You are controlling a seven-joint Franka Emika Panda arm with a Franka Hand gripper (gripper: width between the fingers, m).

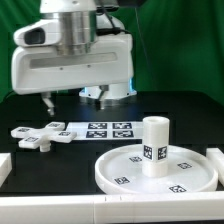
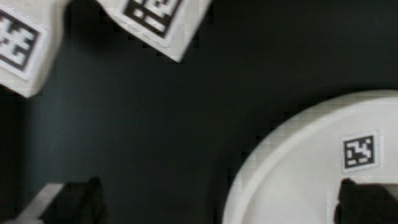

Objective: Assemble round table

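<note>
The round disc (image 1: 125, 172) lies flat at the front on the exterior view's right. The short leg (image 1: 155, 146) stands upright on its central hub. The cross-shaped foot (image 1: 38, 134) lies on the table on the exterior view's left. My gripper (image 1: 68, 98) hangs above the table in front of the foot and the marker board, and holds nothing. In the wrist view the gripper (image 2: 217, 208) is open. One dark fingertip (image 2: 71, 204) is over bare black table. The other fingertip (image 2: 366, 204) is over the disc's flat surface.
The marker board (image 1: 100, 130) lies between the foot and the disc. White bars lie at the front edge (image 1: 60, 210), the left (image 1: 4, 168) and the right (image 1: 215, 160). Two white tagged corners (image 2: 157, 22) show in the wrist view; I cannot tell what they belong to.
</note>
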